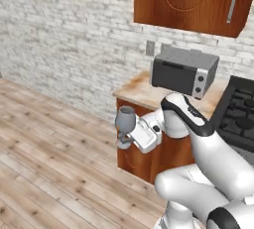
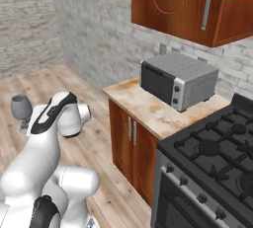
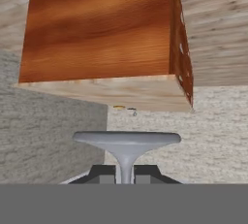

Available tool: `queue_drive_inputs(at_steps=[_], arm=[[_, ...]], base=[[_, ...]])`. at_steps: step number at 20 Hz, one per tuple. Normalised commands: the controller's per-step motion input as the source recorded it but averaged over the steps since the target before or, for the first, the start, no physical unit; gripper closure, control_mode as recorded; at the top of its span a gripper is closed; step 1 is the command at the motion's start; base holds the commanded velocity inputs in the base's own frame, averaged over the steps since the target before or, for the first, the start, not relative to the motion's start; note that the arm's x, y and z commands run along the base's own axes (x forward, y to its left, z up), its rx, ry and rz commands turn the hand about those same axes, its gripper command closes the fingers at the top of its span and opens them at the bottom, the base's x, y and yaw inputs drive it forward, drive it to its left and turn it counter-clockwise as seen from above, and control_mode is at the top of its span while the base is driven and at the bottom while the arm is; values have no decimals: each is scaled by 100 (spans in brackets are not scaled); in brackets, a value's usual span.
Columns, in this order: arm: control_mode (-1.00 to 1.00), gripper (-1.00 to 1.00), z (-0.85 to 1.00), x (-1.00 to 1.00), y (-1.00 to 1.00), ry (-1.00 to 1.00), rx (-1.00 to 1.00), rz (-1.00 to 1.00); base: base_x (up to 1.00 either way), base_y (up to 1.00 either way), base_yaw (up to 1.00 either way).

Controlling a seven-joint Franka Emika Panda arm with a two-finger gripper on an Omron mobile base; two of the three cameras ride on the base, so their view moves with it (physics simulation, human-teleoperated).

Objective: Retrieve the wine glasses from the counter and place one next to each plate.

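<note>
A smoky grey wine glass (image 1: 126, 119) hangs in the air over the wood floor, left of the counter's (image 1: 141, 91) end. My gripper (image 1: 126, 138) is shut on its stem, below the bowl. From the other side the glass (image 2: 21, 106) shows beyond my bent arm, well clear of the counter (image 2: 148, 106). In the hand view the glass's round foot (image 3: 127, 138) and thin stem sit between my fingertips (image 3: 100, 173), with the side of the counter's wood cabinet beyond. The plates are out of view.
A grey toaster oven (image 1: 183, 70) stands on the counter, with a black stove (image 2: 217, 148) to its right. A wood wall cabinet (image 1: 193, 0) hangs above. Open wood floor (image 1: 49, 139) stretches left of the cabinets up to the brick wall.
</note>
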Motion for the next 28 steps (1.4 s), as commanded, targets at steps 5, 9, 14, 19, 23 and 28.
queue_drive_inputs(at_steps=[5,9,14,19,23,28], arm=[[100,100,0,0,0,0,0,0],[100,100,0,0,0,0,0,0],[100,100,0,0,0,0,0,0],[100,100,0,0,0,0,0,0],[100,100,0,0,0,0,0,0],[100,100,0,0,0,0,0,0]], base=[[84,100,6],[20,100,28],[-14,89,64],[-15,66,73],[69,54,48],[100,15,28]])
